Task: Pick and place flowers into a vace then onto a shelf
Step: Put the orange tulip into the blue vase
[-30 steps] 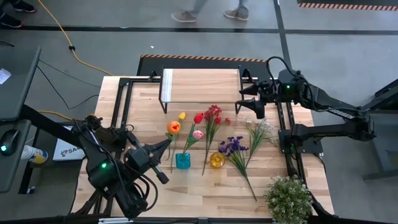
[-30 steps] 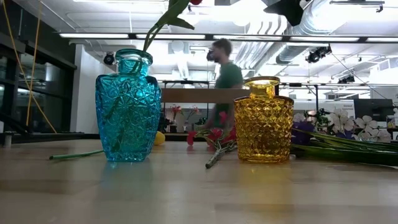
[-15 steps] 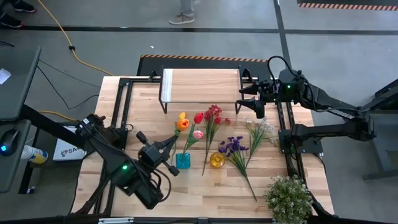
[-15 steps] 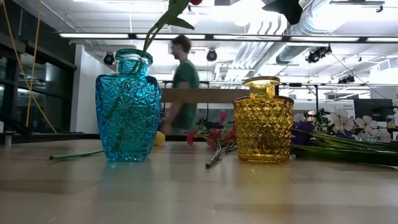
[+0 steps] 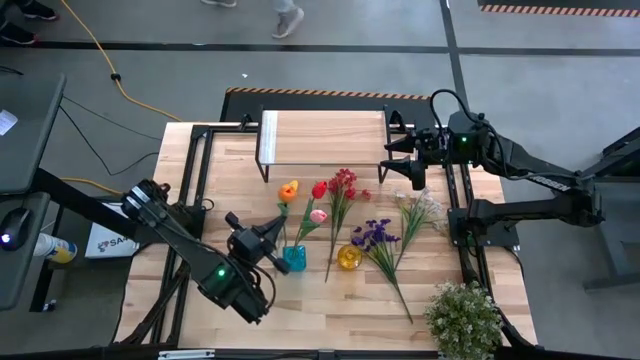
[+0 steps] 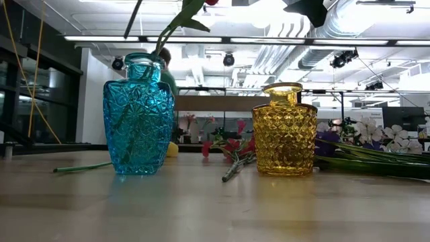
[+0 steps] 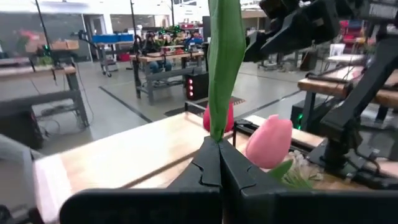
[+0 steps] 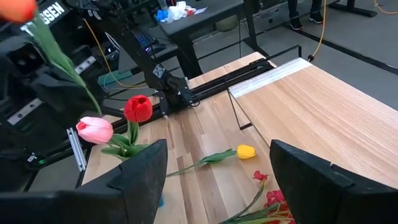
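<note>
Jaws of the left gripper [image 7: 219, 163] are pinched tight on the green stem of the orange tulip [image 5: 288, 190], and the bloom rides high above the blue vase [image 5: 294, 258], the stem slanting down toward its narrow mouth. From the low view a dark stem hangs just over the rim beside one already planted in there. That stem looks light and springy, so a grip low on it, near the cut end, should steer it best; held too high, it will likely wag and miss the neck. The glass looks heavy enough to stay put, but a sideways nudge could tip it.

Out from there: the red tulip [image 5: 319, 189] and pink tulip [image 5: 319, 215] are in the blue vase, the yellow vase [image 5: 349, 257] sits empty just beside it, and purple and white sprays lie loose on the bench [image 5: 330, 305]. The right gripper [image 5: 392, 157] waits with jaws spread wide beside the shelf [image 5: 322, 137], which carries nothing yet.
</note>
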